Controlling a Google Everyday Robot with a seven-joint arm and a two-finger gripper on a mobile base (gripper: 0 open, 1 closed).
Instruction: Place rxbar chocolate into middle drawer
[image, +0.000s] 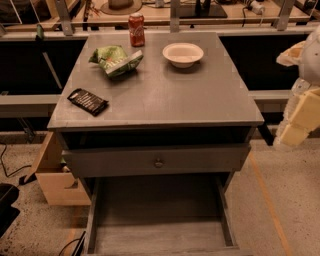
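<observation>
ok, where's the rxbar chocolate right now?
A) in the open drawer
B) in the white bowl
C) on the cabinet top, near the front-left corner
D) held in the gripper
C: the rxbar chocolate lies flat on the cabinet top near its front-left corner, while the middle drawer stands open below and the gripper is off the cabinet's right side, apart from the bar.

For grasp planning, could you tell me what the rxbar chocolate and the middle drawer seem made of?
The rxbar chocolate looks like thin black plastic or foil film, fairly matte, with printed white lettering. The middle drawer appears grey-painted wood, matte, with faint streaks along its floor. The gripper hangs right of the cabinet, away from both.
</observation>
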